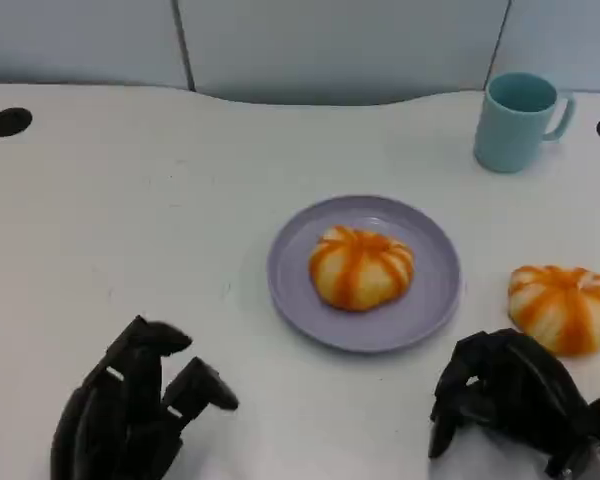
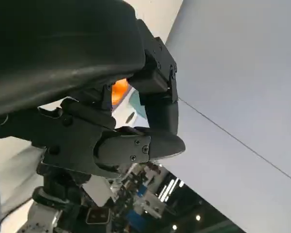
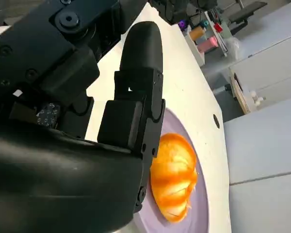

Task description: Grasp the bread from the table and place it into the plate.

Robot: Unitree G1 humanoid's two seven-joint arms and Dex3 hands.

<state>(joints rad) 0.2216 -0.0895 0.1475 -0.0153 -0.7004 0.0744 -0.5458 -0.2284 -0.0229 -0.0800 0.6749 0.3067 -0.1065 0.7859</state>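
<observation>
Two orange-striped breads lie before us on the white tabletop (image 1: 130, 220), and we take the scene from left to right. At the near left our left hand (image 1: 140, 405) moves well above the tabletop, fingers loosely bent and apart, holding nothing. In the middle sits the lavender plate (image 1: 435, 290), and one bread (image 1: 361, 266) lies on it, slightly left of its centre. To the right of the plate, just apart from its rim, the second bread (image 1: 564, 306) lies on the bare tabletop. Our right hand (image 1: 510, 395) hovers just in front of that bread, fingers curled downward; it seems to hold nothing, though the head view is blurred there. Far back on the right stands a teal mug (image 1: 518, 120), upright, its handle pointing right.
</observation>
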